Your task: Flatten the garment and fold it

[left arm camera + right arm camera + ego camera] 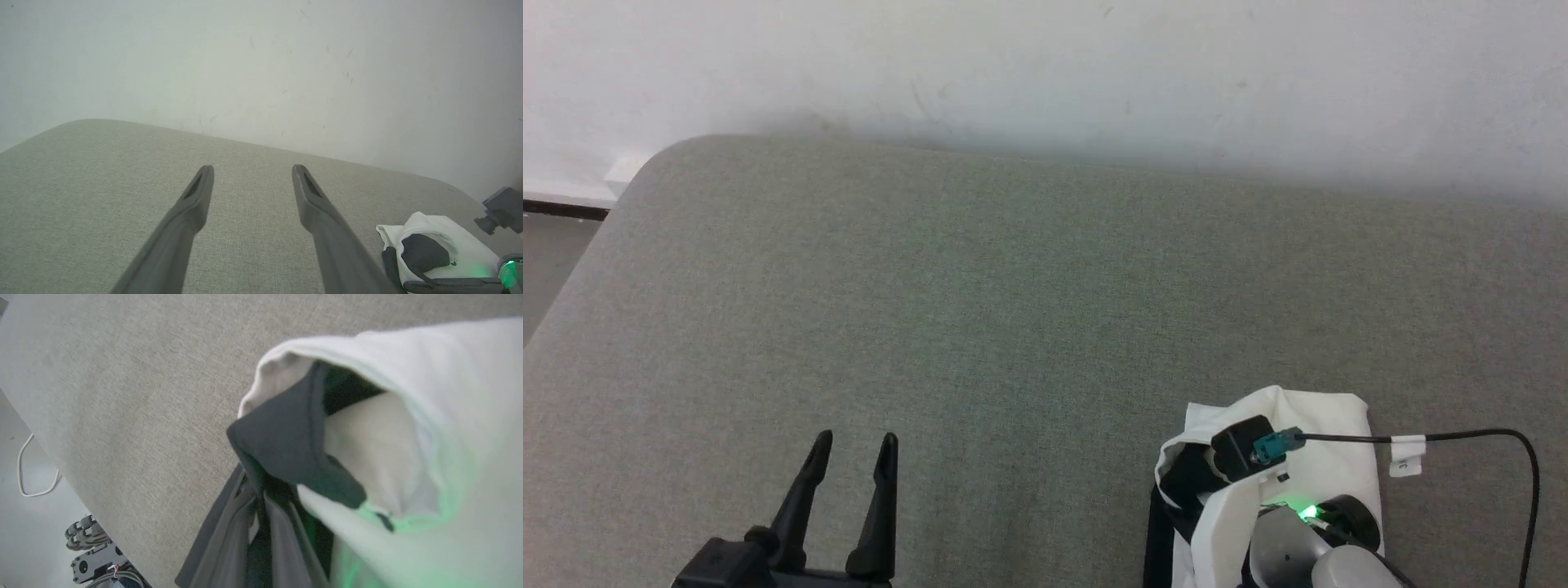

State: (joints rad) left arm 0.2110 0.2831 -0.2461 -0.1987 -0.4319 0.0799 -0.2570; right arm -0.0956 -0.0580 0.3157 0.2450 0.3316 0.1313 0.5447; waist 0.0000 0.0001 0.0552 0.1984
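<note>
Garment [1319, 416] is bunched at the near right of the grey counter [1013, 310], draped over my right fingers [255, 526]. They are pinched almost closed on its black-and-white fabric. Left fingers [857, 441] are spread wide and empty, over bare counter well apart from the bundle. It lies to their right, with no clear long axis. Right arm has it. Left needs to reach right for a second edge, I reckon.

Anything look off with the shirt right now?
Yes. The garment is bunched in a lump at the near right of the grey fabric surface, draped over the shut right gripper, black sleeve fabric poking out; far from flat.
</note>
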